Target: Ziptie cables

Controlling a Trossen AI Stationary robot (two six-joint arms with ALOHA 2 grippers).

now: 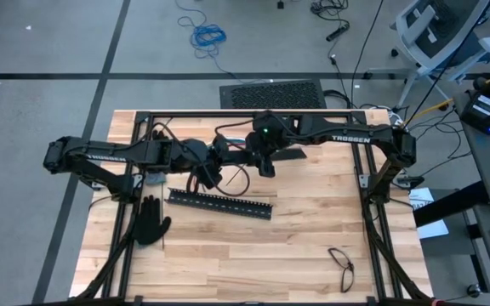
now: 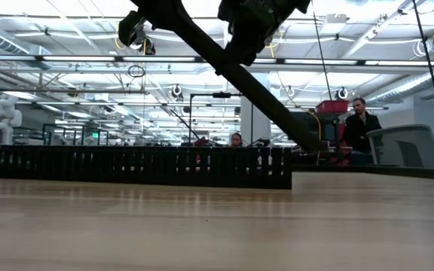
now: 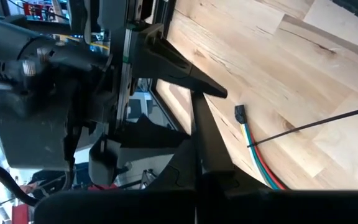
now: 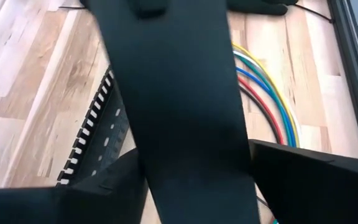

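Note:
A long flat black bar (image 2: pixel 232 68) hangs slanting above the table between my two grippers, its left end high. My left gripper (image 1: pixel 213 161) is shut on that end. My right gripper (image 1: pixel 266 160) stands at the bar's middle, its fingers at the bar's two long edges (image 4: pixel 185 124). Below them, the cables (image 4: pixel 272 106) lie on the wood as a curved bundle of red, blue, green and yellow wires, held by nothing. A thin dark ziptie (image 3: pixel 316 124) lies across the cables (image 3: pixel 260 158). The black slotted bar (image 1: pixel 219 204) lies flat in front of them. My left gripper holds the flat bar's left end (image 3: pixel 207 162), seen edge-on between the shut fingers; the fingers point toward the table's right, slanting down, along the bar. My right gripper is closing on the bar's middle across its width, one finger (image 4: pixel 92 186) at each long edge (image 4: pixel 244 155), slanting down from above. The bar is clear of the table.
A black glove (image 1: pixel 150 223) lies at the table's near left. A pair of dark-framed glasses lies near the front right. The dark frame (image 1: pixel 368 170) borders the table. People stand in the room beyond the far edge (image 2: pixel 360 120).

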